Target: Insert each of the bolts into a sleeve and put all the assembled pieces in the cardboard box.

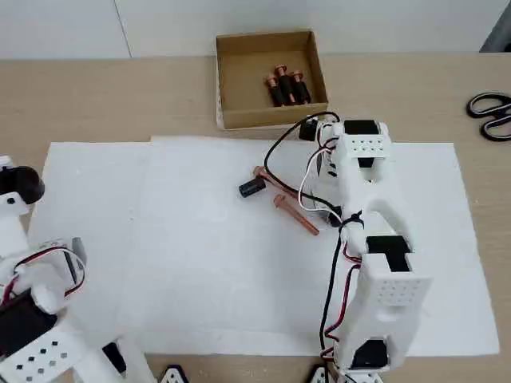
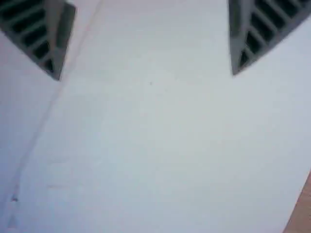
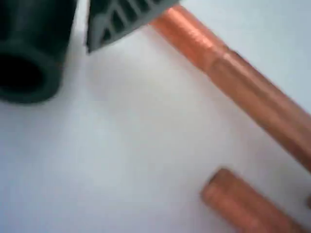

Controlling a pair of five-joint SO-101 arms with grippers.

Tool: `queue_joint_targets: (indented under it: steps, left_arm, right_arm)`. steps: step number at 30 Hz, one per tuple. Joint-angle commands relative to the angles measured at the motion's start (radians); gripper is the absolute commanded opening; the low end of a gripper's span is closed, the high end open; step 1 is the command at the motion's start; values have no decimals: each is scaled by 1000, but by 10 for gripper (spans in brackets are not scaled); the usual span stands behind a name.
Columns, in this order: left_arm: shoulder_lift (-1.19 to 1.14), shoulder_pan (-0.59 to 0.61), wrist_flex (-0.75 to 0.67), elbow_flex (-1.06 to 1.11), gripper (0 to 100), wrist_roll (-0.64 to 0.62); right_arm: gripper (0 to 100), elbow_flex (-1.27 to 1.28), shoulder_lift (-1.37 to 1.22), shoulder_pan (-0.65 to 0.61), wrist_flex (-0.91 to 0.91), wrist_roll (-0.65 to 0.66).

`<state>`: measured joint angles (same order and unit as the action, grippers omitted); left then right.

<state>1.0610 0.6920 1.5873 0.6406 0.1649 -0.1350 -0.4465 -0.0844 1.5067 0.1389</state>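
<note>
Bolts: two copper-coloured ones lie loose on the white sheet [image 1: 200, 263]; the bolt nearer the box [image 1: 273, 180] has its head just beside the black sleeve [image 1: 251, 187]; the other bolt [image 1: 297, 215] lies close alongside, apart from both. The cardboard box [image 1: 227, 80] already contains three assembled pieces [image 1: 286, 86]. The right gripper [image 1: 318, 169] hangs low over the loose parts; whether it is apart or together cannot be told. The left gripper [image 2: 146, 70] is spread wide over bare sheet with nothing between its jaws. Each bolt is judged rigid, light and smooth; being round, it is likely to roll or slip under a sideways push. Recommended hold: across the middle of the shank, leaving the end free to enter the bore of the sleeve.
</note>
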Motion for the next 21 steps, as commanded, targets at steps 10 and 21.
queue_joint_targets:
  steps: [10,21]
  left_arm:
    - [9,-8,-20,-2,215,-6]
    - [9,-8,-20,-2,215,-6]
  right_arm:
    - [173,-44,-53,5,-64,9]
    - [154,-46,-142,7,-120,11]
